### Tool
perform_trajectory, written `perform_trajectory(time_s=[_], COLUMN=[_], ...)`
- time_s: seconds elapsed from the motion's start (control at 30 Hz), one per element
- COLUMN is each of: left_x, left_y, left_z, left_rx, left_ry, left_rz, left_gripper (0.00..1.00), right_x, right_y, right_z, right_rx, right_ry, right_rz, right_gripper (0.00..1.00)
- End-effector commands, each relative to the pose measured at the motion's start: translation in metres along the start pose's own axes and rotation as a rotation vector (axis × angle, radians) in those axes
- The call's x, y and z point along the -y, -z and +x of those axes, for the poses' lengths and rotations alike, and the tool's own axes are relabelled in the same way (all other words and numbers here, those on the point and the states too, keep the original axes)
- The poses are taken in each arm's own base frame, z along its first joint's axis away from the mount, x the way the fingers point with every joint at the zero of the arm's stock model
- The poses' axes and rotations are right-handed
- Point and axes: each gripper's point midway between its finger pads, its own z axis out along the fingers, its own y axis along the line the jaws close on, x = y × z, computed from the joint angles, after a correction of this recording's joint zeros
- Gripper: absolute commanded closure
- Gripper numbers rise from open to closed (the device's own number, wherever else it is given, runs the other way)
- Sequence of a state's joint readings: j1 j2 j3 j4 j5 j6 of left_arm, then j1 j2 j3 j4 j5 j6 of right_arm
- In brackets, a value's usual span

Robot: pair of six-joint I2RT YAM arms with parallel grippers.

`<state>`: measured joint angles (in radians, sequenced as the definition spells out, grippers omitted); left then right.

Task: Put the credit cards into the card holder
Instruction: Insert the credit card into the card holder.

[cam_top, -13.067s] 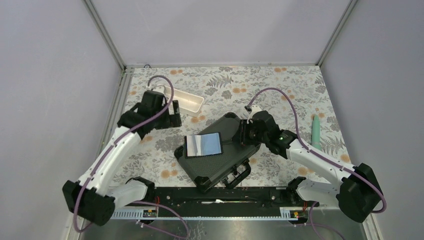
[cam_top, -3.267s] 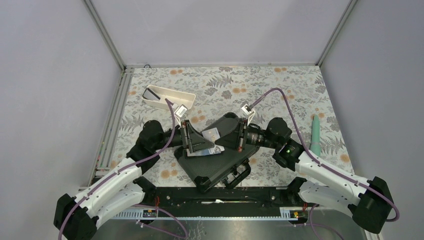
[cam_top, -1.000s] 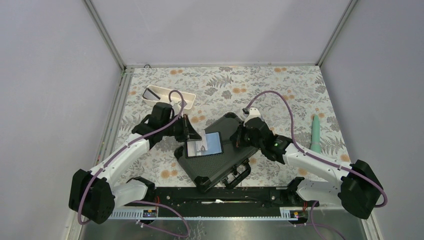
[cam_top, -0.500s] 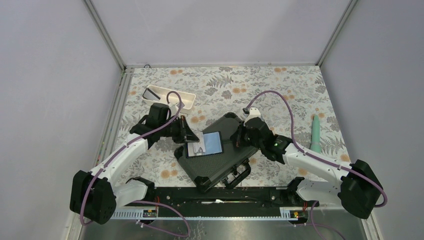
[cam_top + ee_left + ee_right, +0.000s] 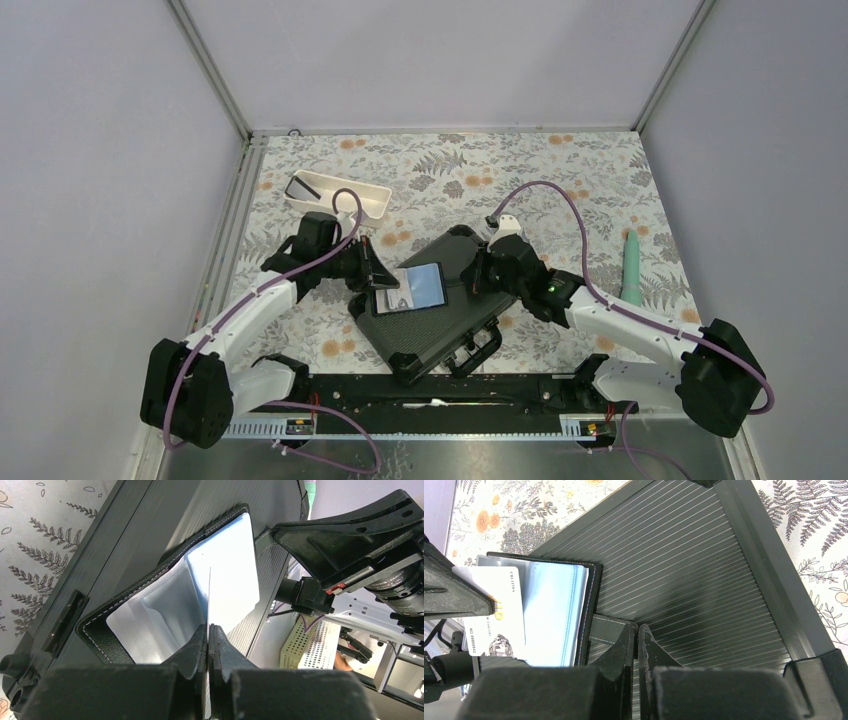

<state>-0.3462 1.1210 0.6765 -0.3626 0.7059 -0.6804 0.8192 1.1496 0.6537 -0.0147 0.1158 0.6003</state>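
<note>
The black card holder (image 5: 420,286) lies open on the black hard case, its grey-blue pockets (image 5: 150,607) facing up. My left gripper (image 5: 383,283) is shut on a white credit card (image 5: 499,605), which stands edge-on (image 5: 209,590) over the holder's left half with its lower edge at the pockets. My right gripper (image 5: 638,626) is shut on the holder's snap tab (image 5: 606,629) at its right edge (image 5: 474,276). A dark credit card (image 5: 303,186) lies in the white tray.
The hard case (image 5: 440,335) with a handle sits at the table's front centre. The long white tray (image 5: 350,200) stands at the back left, behind my left arm. A teal stick-shaped object (image 5: 632,268) lies at the right on the floral cloth.
My left gripper has moved toward the near right and closed on the white card, bringing it lower over the holder's left half. The right gripper stays on the tab.
</note>
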Motion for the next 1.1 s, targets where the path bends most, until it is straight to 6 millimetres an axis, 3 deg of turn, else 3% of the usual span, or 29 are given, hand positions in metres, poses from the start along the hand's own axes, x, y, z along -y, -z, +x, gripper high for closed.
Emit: perform_trajectory(time_s=[0.0,1.07], left_x=[0.001,-0.015], left_y=[-0.003,-0.02], left_z=[-0.006,-0.004], left_rx=[0.023,0.015], left_ry=[-0.004,0.082], left_rz=[0.031,0.068], left_gripper=[1.0,1.0], right_x=[-0.002,0.001], right_y=[0.001,0.001], right_z=[-0.012,-0.01], right_rx=[0.029,0.022], right_ry=[0.008,0.005], right_rz=[0.025,0.036], right_gripper=[1.0,1.0])
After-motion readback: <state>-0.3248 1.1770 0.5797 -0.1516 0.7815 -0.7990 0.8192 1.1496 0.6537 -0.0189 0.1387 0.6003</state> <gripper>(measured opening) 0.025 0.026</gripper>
